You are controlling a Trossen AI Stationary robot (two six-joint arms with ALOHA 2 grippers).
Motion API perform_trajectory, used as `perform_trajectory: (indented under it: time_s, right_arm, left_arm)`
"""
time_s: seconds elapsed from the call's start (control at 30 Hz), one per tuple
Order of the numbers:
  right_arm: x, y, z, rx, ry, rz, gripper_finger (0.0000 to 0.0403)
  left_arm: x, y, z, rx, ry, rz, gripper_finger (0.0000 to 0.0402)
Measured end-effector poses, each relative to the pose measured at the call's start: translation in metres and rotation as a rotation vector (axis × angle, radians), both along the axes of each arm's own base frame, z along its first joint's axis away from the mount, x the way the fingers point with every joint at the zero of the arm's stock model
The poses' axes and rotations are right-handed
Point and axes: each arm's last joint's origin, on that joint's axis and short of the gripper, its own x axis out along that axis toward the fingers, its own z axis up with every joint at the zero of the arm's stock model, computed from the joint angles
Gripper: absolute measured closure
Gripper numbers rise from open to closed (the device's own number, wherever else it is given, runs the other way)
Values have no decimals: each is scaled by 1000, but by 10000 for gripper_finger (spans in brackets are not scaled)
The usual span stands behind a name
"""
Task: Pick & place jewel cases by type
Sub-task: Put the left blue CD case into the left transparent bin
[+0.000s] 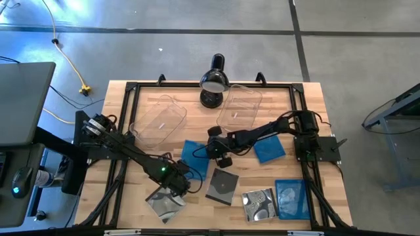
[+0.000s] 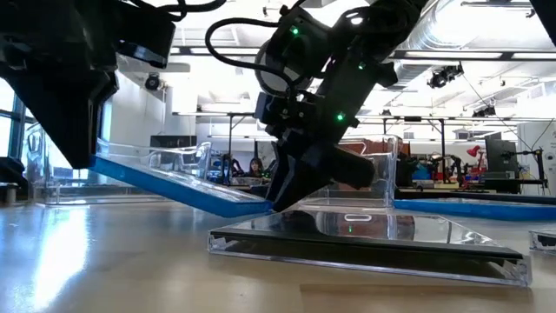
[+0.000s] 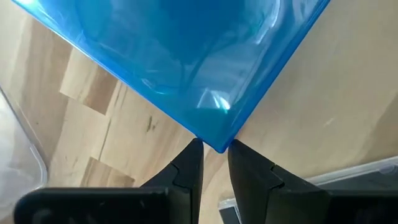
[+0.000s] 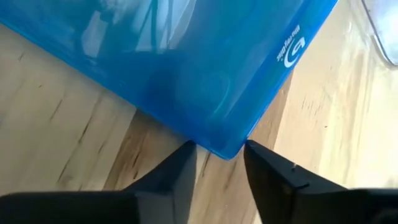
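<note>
A blue jewel case (image 1: 195,157) sits tilted between my two grippers at the table's middle. My left gripper (image 1: 176,180) is at its near-left corner and my right gripper (image 1: 216,149) at its far-right corner, the left shut on its corner, the right opening. In the low view the blue case (image 2: 174,187) slopes down from its raised left end. Two more blue cases lie flat, one at mid-right (image 1: 269,148) and one at the near right (image 1: 292,198). Three clear cases with silvery discs (image 1: 223,187) (image 1: 259,203) (image 1: 164,204) lie flat along the near side. My left gripper (image 3: 215,158) has one corner of the blue case (image 3: 214,138) between its two fingertips, one on each edge that meets there. It comes slanting down from the near left. This end of the case (image 2: 113,167) is raised off the table. My right gripper (image 4: 221,162) has the opposite corner of the blue case (image 4: 227,146) between its two fingertips, one on each edge. It comes slanting down from the far right. This corner (image 2: 256,207) is the low end, at or just above the table; which, I cannot tell.
Two larger clear plastic tubs (image 1: 157,121) (image 1: 239,105) stand at the far side, with a black desk lamp (image 1: 213,82) between them at the far edge. A clear case (image 2: 365,239) lies just in front of the held blue case in the low view.
</note>
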Motion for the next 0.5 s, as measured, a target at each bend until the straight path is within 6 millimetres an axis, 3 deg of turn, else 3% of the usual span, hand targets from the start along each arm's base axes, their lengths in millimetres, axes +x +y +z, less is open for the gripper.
perform_trajectory:
  time_s: [0.2, 0.5]
  right_arm:
    - [1, 0, 0, -21, -8, 16, 225]
    - [3, 1, 1, -17, -40, 52, 221]
  left_arm:
    - [0, 1, 0, 44, -18, 3, 333]
    - [0, 2, 1, 92, -38, -3, 333]
